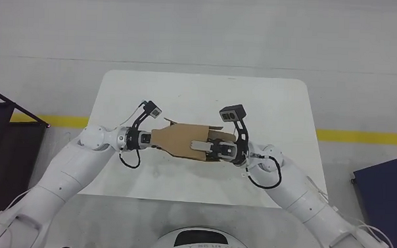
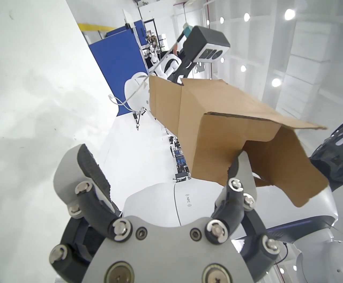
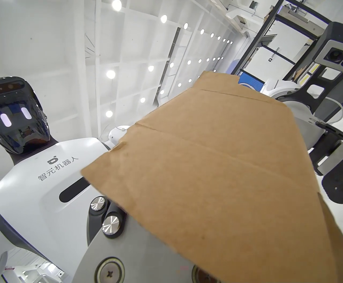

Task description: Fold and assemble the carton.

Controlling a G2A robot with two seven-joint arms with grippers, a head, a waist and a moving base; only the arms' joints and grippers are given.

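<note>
The carton (image 1: pixel 185 140) is held over the middle of the table (image 1: pixel 265 100); it is a brown corrugated sleeve, part-opened, with loose flaps at both ends. The right gripper (image 1: pixel 209 148), also over the table's middle, looks clamped on a carton panel; one finger lies across the top face and its partner is hidden beneath. The left gripper (image 2: pixel 160 160), toward the table's left side, is spread wide and grips nothing; one of its fingers (image 2: pixel 238 174) touches the edge of the near end flap, while the other stands well apart from the board. The step in hand looks like squaring the sleeve and turning in the end flaps. The board should be light and fairly stiff across a panel, yet it will hinge readily at its scored creases, so it may sag or twist from a one-sided hold; it is likely smooth enough to slip between pads, and may crush or tear if pinched hard at a raw edge. It is best taken on a flat panel just beside a crease; flaps are better pushed with a finger's face than its tip.
</note>
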